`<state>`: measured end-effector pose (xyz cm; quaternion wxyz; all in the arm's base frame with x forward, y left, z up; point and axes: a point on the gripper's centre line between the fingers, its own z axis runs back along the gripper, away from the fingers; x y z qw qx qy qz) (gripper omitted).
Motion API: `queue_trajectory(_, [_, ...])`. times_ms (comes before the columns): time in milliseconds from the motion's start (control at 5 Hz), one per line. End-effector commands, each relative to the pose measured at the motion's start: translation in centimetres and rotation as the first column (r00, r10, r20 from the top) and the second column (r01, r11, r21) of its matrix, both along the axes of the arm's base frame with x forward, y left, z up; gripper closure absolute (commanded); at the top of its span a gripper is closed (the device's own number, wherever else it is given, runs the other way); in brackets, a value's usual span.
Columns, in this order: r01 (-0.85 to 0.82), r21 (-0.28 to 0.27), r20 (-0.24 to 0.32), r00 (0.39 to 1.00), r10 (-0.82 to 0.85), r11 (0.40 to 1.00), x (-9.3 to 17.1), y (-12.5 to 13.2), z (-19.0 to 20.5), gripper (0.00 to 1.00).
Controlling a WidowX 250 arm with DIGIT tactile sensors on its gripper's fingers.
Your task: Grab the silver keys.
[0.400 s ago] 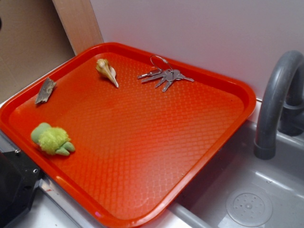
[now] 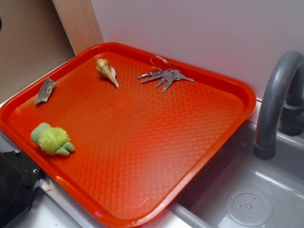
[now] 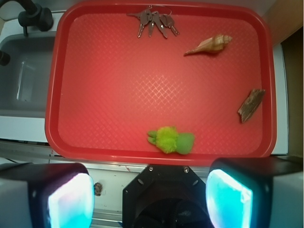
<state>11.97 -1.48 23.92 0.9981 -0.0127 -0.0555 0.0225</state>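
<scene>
In my exterior view the red tray (image 2: 204,137) filled most of the frame; going left to right across it, the bark piece (image 2: 45,90) lay near the 9 o'clock rim, the green plush (image 2: 51,139) sat at about 8 o'clock, the shell (image 2: 107,71) lay toward 11 o'clock, and the keys (image 2: 165,75) were fanned at roughly 12 o'clock, close to the far rim and apart from the shell; the grey tap (image 2: 275,104) stood at 3 o'clock over the sink (image 2: 247,199). From the wrist camera I saw the gripper (image 3: 149,199) off the tray's near edge at 6 o'clock, its two fingers (image 3: 64,197) spread wide and holding nothing; the keys (image 3: 153,21) lay at 12 o'clock by the far rim, the shell (image 3: 209,45) at 1 o'clock, the plush (image 3: 171,140) just above the gripper, the bark (image 3: 251,104) at 3 o'clock.
</scene>
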Motion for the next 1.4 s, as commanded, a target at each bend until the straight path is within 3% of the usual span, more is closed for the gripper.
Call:
queue_trajectory(0, [0.145, 0.291, -0.003, 0.989, -0.15, 0.946, 10.2, 5.4, -7.9, 0.0])
queue_trajectory(200, [0.349, 0.354, 0.049, 0.92, -0.39, 0.868, 15.7, 5.8, -10.5, 0.0])
queue_trajectory(400, [0.535, 0.328, 0.138, 0.788, -0.6, 0.779, 18.8, 4.2, -10.8, 0.0])
queue_trajectory(600, [0.682, 0.376, 0.199, 0.602, -0.774, 0.627, 18.8, 2.0, -9.7, 0.0])
queue_trajectory(800, [0.742, 0.38, 0.208, 0.513, -0.833, 0.552, 19.7, 1.4, -10.3, 0.0])
queue_trajectory(1000, [0.776, 0.4, 0.142, 0.474, -0.869, 0.488, 20.6, 0.6, -12.5, 0.0])
queue_trajectory(1200, [0.791, 0.383, 0.121, 0.469, -0.875, 0.477, 21.3, 0.9, -13.9, 0.0])
